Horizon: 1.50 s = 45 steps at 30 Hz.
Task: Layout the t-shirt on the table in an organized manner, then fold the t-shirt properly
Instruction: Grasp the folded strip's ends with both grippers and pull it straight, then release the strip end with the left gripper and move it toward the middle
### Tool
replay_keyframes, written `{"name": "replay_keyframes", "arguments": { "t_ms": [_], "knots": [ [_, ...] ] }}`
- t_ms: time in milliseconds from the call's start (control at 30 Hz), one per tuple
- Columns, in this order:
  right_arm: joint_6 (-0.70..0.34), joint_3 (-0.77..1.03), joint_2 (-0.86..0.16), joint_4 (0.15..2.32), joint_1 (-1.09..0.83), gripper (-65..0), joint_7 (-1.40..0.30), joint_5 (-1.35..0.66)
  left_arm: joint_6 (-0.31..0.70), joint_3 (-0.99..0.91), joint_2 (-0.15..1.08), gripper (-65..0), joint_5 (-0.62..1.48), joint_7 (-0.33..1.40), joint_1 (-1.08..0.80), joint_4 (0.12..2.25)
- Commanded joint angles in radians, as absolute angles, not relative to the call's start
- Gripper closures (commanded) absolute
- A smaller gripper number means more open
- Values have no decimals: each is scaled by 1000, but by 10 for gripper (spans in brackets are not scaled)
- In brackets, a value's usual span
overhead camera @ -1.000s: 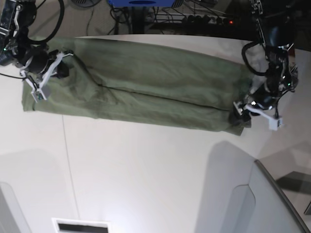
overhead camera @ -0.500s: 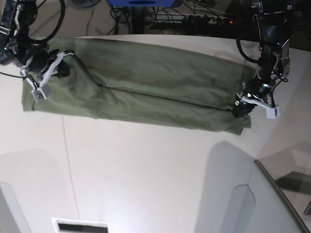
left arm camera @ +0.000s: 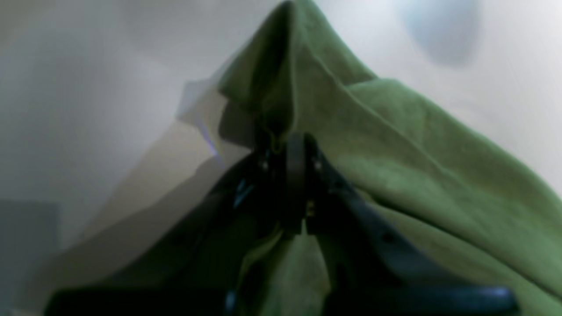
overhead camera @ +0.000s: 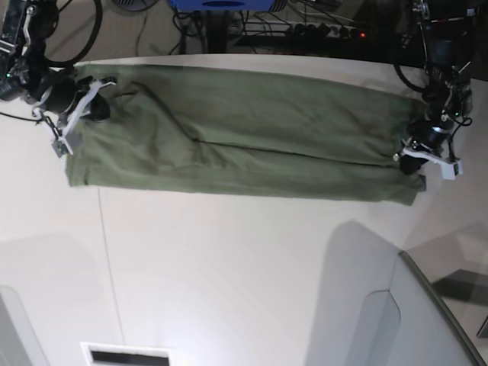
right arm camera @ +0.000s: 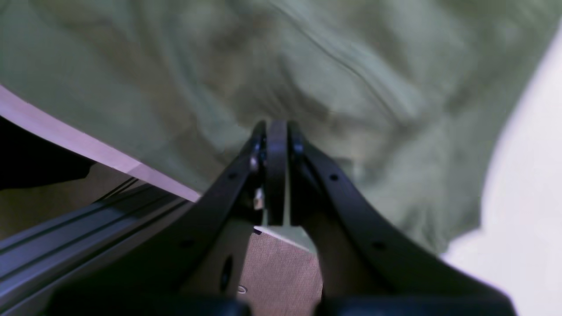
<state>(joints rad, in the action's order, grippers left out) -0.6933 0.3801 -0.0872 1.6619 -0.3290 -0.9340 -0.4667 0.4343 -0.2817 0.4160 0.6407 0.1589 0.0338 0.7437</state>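
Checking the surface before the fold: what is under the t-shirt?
The white table lies under the t-shirt, which stretches between the left gripper and right gripper. Anything beneath the cloth itself is covered and cannot be seen.

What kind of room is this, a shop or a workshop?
Probably a robotics lab or workshop. A green t-shirt lies stretched across a plain white table between two robot arms, and behind the table run loose cables and a power strip.

Both wrist views are soft and smeary. Overhead light washes the worktop [overhead camera: 229, 259] pale, with broad grey shadows lower down; the room behind is dark.
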Motion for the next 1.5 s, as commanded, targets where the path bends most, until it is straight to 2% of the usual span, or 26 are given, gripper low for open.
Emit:
{"name": "replay_keyframes", "arguments": {
  "t_ms": [0,100,300,400,467,633,800,1000,1467],
  "knots": [
    [-698,386,-96,1675,-329,-15,-923,-479,443,-285,441,0,651,127,21,763],
    [-698,386,-96,1675,-332,-15,-923,-479,426,-285,452,0,653,102,-38,839],
    [-698,386,-97,1675,-332,-15,-923,-479,226,-275,444,0,604,105,-229,1191],
    [-698,381,-97,1675,-331,-15,-923,-479,150,-275,354,0,444,107,-291,1362],
    [-698,381,-97,1675,-329,-15,-923,-479,137,-275,280,0,321,134,-317,1448],
    [-698,386,-101,1675,-328,-15,-923,-479,137,-275,84,0,70,355,-321,1587],
    [-698,383,-102,1675,-328,-15,-923,-479,137,-239,-45,0,-44,364,-326,1635],
    [-698,386,-104,1675,-329,-17,-923,-479,131,-91,-64,0,-56,366,-338,1629],
    [-698,381,-104,1675,-329,-17,-923,-479,131,21,-117,0,-58,366,-329,1623]
  ]
}}
